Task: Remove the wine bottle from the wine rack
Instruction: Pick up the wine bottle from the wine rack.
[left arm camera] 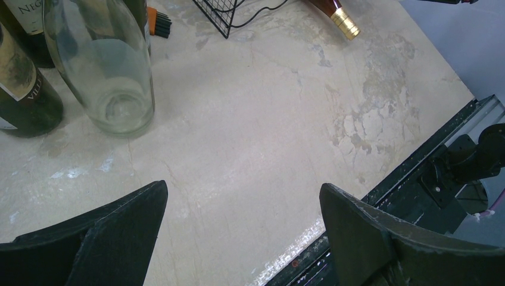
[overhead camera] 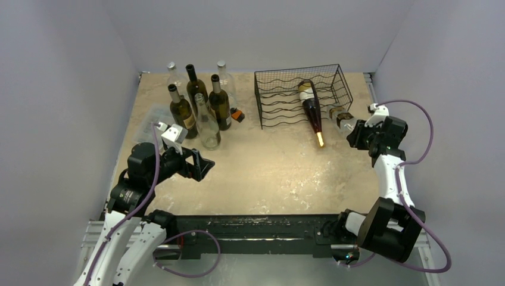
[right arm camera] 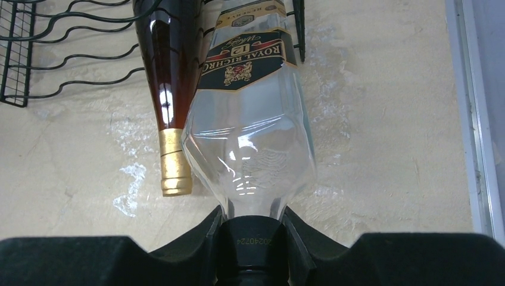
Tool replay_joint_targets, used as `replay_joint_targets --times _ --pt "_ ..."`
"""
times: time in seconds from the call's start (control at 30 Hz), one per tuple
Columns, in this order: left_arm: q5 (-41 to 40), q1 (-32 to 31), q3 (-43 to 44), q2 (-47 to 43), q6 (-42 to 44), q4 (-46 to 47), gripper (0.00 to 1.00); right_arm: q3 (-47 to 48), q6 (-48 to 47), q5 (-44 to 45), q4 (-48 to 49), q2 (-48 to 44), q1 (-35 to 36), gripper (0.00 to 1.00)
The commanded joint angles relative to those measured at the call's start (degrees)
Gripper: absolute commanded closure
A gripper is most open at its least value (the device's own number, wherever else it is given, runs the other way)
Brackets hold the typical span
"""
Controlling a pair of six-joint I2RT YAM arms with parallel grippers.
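The black wire wine rack [overhead camera: 280, 95] stands at the back right of the table. A clear wine bottle [right arm camera: 250, 137] with a black and gold label lies neck-first toward me, its far end reaching into the rack's [right arm camera: 15, 53] right front corner. My right gripper [right arm camera: 255, 238] is shut on its black-capped neck; from above the gripper [overhead camera: 355, 128] sits just right of the rack. A dark red wine bottle [right arm camera: 170, 77] with a gold cap lies beside it, its neck sticking out of the rack. My left gripper [left arm camera: 244, 196] hovers open over bare table at the left.
Several upright bottles [overhead camera: 196, 104] stand at the back left, the nearest a clear empty one [left arm camera: 107, 71] just ahead of my left gripper. A small orange and black item [overhead camera: 237, 115] lies beside them, and a clear plastic box [overhead camera: 152, 119] at the left edge. A black rail [overhead camera: 250, 226] runs along the near edge.
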Motion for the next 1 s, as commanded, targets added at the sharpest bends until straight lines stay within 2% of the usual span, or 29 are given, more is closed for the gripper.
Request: replay_joint_targets --times 0.0,0.6,0.97 --pt "-0.27 0.27 -0.13 -0.42 0.80 0.62 0.00 1.04 -2.55 -1.27 1.18 -3.59 -0.21 1.00" --pt "-0.09 0.27 -0.15 -0.95 0.80 0.63 0.00 3.64 -9.22 -0.04 -6.81 -10.51 -0.72 1.00" --pt "0.19 0.27 -0.24 -1.30 0.83 0.64 0.00 8.19 -16.34 1.82 -14.11 -13.17 -0.77 1.00"
